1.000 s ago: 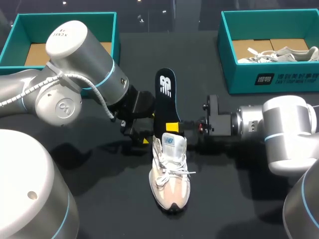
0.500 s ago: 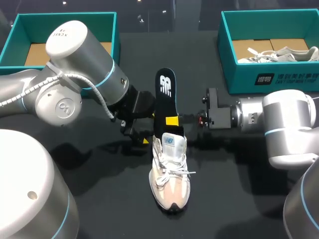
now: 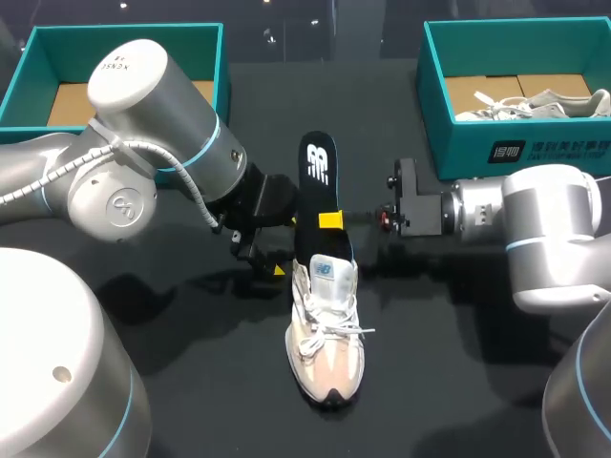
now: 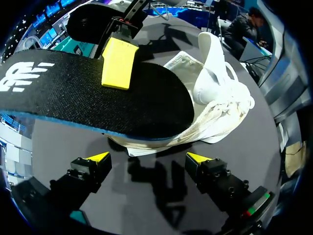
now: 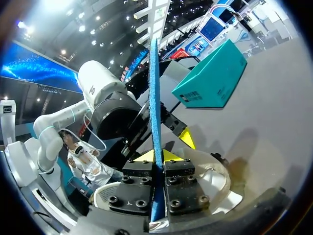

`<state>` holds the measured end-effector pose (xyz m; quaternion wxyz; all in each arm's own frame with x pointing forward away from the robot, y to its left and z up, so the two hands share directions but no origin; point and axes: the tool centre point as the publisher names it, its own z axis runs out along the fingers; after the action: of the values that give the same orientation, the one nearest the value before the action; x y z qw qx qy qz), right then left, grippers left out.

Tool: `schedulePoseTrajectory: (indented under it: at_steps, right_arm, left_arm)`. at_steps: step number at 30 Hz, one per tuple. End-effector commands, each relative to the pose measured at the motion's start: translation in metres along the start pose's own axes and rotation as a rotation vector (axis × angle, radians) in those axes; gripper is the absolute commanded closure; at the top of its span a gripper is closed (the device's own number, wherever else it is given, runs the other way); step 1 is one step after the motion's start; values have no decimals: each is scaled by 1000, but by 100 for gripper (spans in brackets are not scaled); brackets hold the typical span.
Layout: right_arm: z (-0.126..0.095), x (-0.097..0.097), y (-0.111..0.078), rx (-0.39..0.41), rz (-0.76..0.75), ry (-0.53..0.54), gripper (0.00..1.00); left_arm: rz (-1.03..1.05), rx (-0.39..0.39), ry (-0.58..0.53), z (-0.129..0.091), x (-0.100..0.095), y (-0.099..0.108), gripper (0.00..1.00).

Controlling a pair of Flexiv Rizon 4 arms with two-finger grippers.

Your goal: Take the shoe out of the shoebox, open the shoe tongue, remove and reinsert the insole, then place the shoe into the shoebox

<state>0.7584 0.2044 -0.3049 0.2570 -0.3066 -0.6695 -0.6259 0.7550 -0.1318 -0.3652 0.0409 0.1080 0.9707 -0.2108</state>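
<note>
My right gripper (image 5: 157, 157) is pinching the insole (image 3: 318, 172), its lower end held above the shoe's opening at mid-worktop (image 3: 220, 401). My left gripper (image 4: 147, 157) is hovering wide open, empty, beside the shoe.

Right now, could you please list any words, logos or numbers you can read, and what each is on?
Insole: white logo mark, no readable words.
Right shoebox: black sign with white characters, dark characters beside it, too blurred to read.
Shoe tongue: small label, too small to read.
Left arm: tiny lettering, unreadable.
</note>
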Motion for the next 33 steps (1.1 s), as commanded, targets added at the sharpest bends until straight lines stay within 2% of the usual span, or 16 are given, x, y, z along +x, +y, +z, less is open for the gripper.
schedulePoseTrajectory:
  at_steps: [1,15,25,33]
  right_arm:
    - [1,-3,-2,6,24,3,100]
    - [-2,-20,-35,-38,153,16,100]
    - [2,-10,-58,-34,191,18,100]
    - [5,-2,-62,-12,190,14,100]
  left_arm:
    - [1,1,1,-2,1,1,0]
    - [1,1,1,-2,1,1,0]
    - [1,1,1,-2,1,1,0]
    - [1,1,1,-2,1,1,0]
